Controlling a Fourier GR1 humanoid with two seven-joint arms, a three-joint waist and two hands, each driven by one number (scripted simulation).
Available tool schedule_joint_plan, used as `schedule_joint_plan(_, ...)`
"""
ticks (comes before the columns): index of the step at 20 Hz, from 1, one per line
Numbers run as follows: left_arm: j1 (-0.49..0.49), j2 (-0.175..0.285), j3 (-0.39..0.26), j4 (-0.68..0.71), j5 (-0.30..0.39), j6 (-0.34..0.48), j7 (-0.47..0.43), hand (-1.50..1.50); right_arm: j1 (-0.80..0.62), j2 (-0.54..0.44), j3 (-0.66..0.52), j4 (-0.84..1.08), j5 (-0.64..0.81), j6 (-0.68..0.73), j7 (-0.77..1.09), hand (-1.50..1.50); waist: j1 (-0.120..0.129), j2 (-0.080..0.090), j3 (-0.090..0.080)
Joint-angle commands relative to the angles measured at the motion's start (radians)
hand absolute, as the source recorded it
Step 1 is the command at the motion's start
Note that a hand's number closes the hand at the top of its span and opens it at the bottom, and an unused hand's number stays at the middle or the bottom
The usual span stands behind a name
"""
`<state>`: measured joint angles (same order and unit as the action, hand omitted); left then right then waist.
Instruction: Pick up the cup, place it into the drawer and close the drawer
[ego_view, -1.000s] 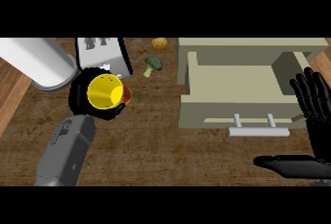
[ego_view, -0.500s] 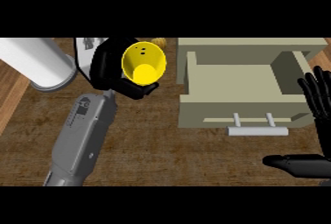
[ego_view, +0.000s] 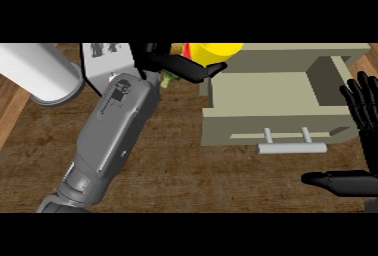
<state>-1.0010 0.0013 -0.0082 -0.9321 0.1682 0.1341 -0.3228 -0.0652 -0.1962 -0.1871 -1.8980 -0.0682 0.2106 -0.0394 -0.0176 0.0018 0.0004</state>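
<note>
Cup first: the yellow cup shows at twelve o'clock on my screen, right at the top edge of the scene, so I see only part of it. The left hand is curled round it from the nine o'clock side, its black fingers wrapped across the cup's lower wall. The grey left forearm runs down from there toward seven o'clock. The cup overlaps the far left corner of the beige drawer, but I cannot tell how high above it the cup sits. The drawer is open and fills the area from one to three o'clock, and I can see nothing lying on its floor. Its pale bar handle is on the front face, toward five o'clock of the drawer. The right hand rests at the three o'clock edge with its fingers straight, spread and pointing up. Its thumb sticks out toward nine o'clock lower down, and the hand touches nothing. A white cylinder lies at ten o'clock on the wooden counter, with a pale printed panel just beside it, partly behind the forearm.
</note>
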Motion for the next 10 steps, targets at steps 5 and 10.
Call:
schedule_joint_plan(5, -0.218, -0.001, -0.109, 0.249, 0.171, 0.15, 0.032, 1.5, 0.004, 0.01, 0.015, 0.012, 0.01, 0.014, -0.033, -1.5, -0.022, 0.005, 0.0)
schedule_joint_plan(10, -0.27, -0.001, -0.155, 0.39, 0.234, 0.146, -0.011, 1.5, -0.065, 0.029, 0.042, 0.028, 0.042, -0.025, 0.006, -1.5, -0.024, 0.008, 0.0)
